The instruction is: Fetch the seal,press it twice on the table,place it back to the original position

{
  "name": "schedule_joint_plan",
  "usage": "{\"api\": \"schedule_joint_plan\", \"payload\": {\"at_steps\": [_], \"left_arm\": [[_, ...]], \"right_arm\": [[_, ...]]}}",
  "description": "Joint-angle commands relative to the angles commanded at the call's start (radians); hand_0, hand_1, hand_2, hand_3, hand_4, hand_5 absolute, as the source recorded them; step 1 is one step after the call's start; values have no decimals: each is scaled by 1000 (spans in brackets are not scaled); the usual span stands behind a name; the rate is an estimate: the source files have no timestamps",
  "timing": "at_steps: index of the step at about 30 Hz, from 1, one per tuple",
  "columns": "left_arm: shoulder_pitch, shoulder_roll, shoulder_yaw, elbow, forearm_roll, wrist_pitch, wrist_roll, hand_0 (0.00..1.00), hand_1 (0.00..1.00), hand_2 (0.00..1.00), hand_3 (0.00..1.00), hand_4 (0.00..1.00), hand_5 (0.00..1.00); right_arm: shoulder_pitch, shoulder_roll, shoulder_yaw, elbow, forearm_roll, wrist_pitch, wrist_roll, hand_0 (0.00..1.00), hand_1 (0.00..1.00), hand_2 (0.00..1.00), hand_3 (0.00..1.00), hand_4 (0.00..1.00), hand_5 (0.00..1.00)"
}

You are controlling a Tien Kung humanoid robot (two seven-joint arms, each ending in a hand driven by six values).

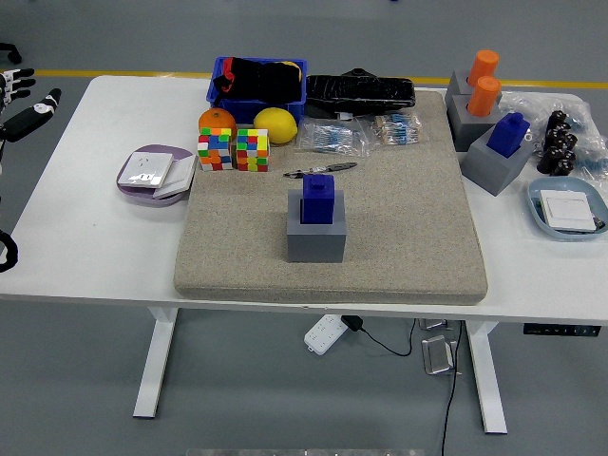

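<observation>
A blue seal (318, 198) stands upright in its grey holder block (315, 237) in the middle of the beige mat (399, 218). My left hand (21, 103) is at the picture's far left edge, beyond the table's left end, far from the seal. Its fingers are spread and hold nothing. The right arm is out of view.
A second blue seal (508, 134) in a grey block and two orange seals (484, 84) stand at the right. Two puzzle cubes (234, 149), an orange (217, 121), a lemon (275, 124), a blue bin (257, 81), a pen (320, 170), a purple dish (152, 173) and a blue tray (568, 209) lie around.
</observation>
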Motion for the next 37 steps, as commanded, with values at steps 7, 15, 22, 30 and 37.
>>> {"api": "schedule_joint_plan", "payload": {"at_steps": [7,15,22,30,37], "left_arm": [[-3,-5,2,-3,1,-1,1,936,829,822,822,737,383],[-6,-15,0,-5,4,-1,2,936,827,821,819,737,384],[-10,-11,-1,-7,5,0,1,936,827,821,819,737,383],[-9,-10,-1,-8,5,-1,1,937,825,820,819,737,384],[-3,-8,3,-6,3,-2,1,937,825,820,819,737,384]], "right_arm": [[0,0,10,-1,-6,-1,-1,794,703,682,643,768,527],[0,2,10,-3,-5,5,-4,794,704,683,645,769,531],[-1,2,20,-5,-12,6,-5,794,705,684,643,768,530],[-2,0,22,-4,-16,5,-4,794,706,685,645,769,532],[-3,-4,18,-2,-12,8,-4,794,706,685,645,769,532]]}}
